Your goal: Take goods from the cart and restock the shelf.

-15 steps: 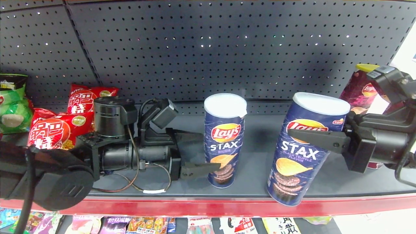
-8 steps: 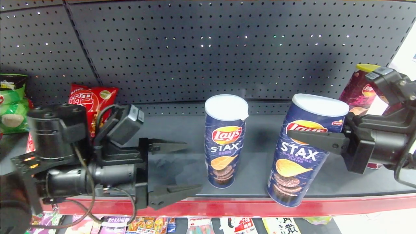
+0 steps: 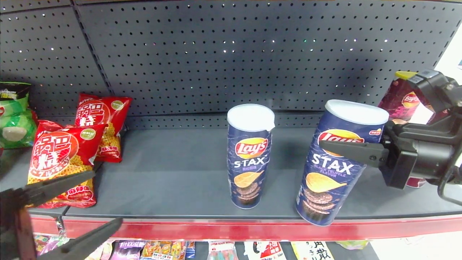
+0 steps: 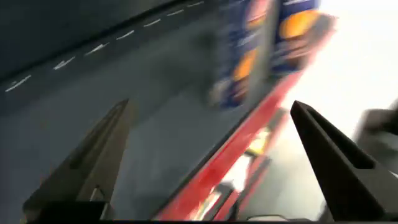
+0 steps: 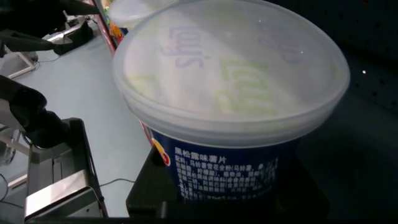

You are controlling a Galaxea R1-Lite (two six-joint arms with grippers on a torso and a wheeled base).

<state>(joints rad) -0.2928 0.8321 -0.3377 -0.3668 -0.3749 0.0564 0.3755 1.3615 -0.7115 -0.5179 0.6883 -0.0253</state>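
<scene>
- Right gripper: clamped on a blue chip can, gripping the upper part of its body just under the white lid. One finger crosses the front of the label; the other is hidden behind the can.
- Held can: tilted, top leaning toward the gripper side. Its base sits at the front of the shelf, overlapping the red front lip. Can't tell whether the base bears on the deck.
- Right wrist view: looks down on the same can, with the lid close to the camera.
- Second blue chip can: upright on the shelf deck, lid on. It stands left of the held one with a clear gap between them.
- Left gripper: low at the left corner, in front of the red lip, fingers wide apart, nothing between them. It is well apart from both cans.
- Left wrist view: left gripper spread open, grey deck and red lip ahead. The two cans show blurred beyond.
- Two red snack bags on the left of the shelf, the front one just behind the left gripper's upper finger.
- Green bag at the far left.
- Maroon can at the far right, behind the right arm.
- Pegboard backs the shelf.
- More packets on the level below.
</scene>
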